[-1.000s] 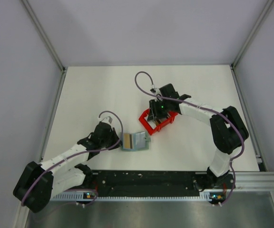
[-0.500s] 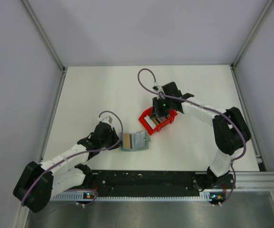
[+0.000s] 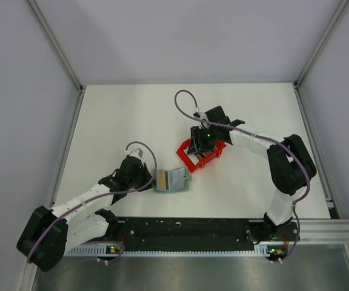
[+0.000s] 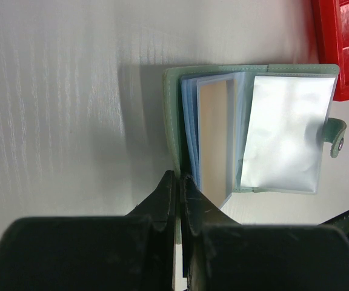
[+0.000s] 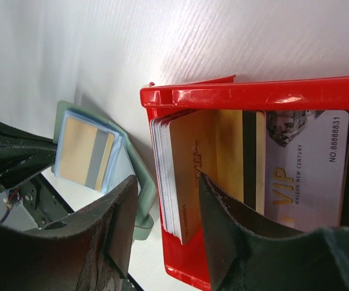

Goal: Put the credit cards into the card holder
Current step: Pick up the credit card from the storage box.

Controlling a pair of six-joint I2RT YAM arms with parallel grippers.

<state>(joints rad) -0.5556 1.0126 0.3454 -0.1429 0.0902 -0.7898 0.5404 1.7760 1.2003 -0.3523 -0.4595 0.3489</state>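
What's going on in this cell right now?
The left tool is shut on the edge of the open grey-green folding card holder, holding it in place. The right tool hangs open over the red plastic bin, fingers either side of the stacked tan credit cards. One tan card already sits in a sleeve.

Left arm (image 3: 82, 202) and right arm (image 3: 251, 141), white shells between bulky black joints, lilac cables (image 3: 175, 104) looping off each wrist, green light (image 3: 206, 136) (right wrist only), black base rail (image 3: 186, 229).
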